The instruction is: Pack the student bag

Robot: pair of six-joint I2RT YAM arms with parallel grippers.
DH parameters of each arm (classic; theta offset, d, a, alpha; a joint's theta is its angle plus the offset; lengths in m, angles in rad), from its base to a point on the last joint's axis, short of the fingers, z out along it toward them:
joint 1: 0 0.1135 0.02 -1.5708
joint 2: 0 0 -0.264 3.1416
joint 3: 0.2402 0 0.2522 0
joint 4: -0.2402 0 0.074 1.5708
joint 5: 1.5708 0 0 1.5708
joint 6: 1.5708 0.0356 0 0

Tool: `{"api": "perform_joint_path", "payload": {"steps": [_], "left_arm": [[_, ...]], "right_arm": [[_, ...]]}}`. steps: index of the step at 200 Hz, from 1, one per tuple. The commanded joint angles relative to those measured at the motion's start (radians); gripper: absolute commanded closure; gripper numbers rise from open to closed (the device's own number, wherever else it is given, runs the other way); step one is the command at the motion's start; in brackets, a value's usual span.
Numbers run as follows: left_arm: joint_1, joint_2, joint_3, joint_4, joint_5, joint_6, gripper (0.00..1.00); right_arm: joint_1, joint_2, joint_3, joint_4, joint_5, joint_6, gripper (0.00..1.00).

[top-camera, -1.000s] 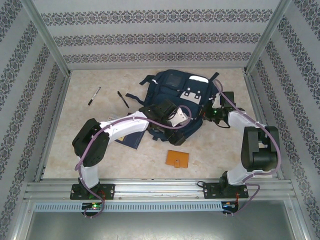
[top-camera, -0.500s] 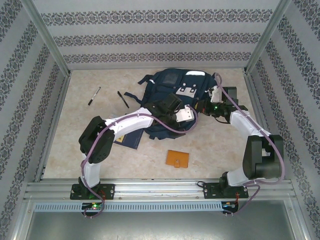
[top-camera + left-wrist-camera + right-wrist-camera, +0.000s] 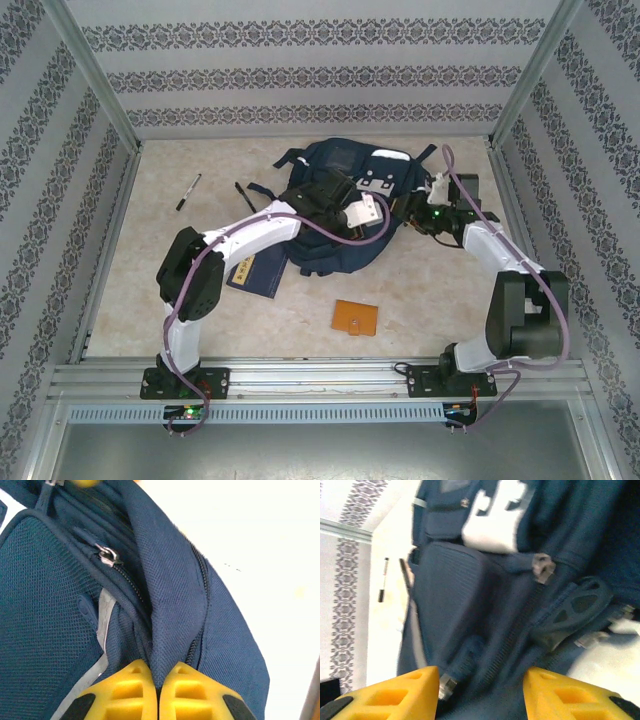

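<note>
Bag (image 3: 335,165) at back-centre of table (image 3: 150,280), fold clamped in left gripper (image 3: 159,680).
Lies lengthwise near-to-far; right gripper (image 3: 479,680), fingers apart, hangs at its right side, left arm the closer, on the fabric.

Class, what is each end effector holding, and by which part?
The left end effector pinches the bag by a raised fold of its fabric. The right end effector is open, holding nothing.
</note>
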Motion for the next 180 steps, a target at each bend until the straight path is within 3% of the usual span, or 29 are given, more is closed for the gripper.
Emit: {"api": "perform_joint_path", "payload": {"steps": [1, 27, 73, 148, 180], "left_arm": [[0.062, -0.023, 0.004, -0.026, 0.189, -0.052, 1.00], [0.077, -0.025, 0.036, -0.110, 0.276, 0.003, 1.00], [0.106, -0.016, 0.089, -0.159, 0.363, -0.007, 1.00], [0.140, -0.022, 0.129, -0.157, 0.476, -0.030, 1.00], [0.146, -0.009, 0.153, -0.176, 0.545, -0.026, 1.00]], "right_arm": [[-0.045, -0.075, -0.096, 0.002, 0.100, 0.017, 0.51], [-0.056, -0.099, -0.182, 0.121, 0.012, -0.103, 0.51], [-0.051, -0.056, -0.211, 0.251, 0.008, -0.249, 0.52], [-0.046, 0.151, -0.111, 0.365, -0.133, -0.166, 0.50], [-0.046, 0.191, -0.096, 0.449, -0.269, -0.149, 0.52]]}}
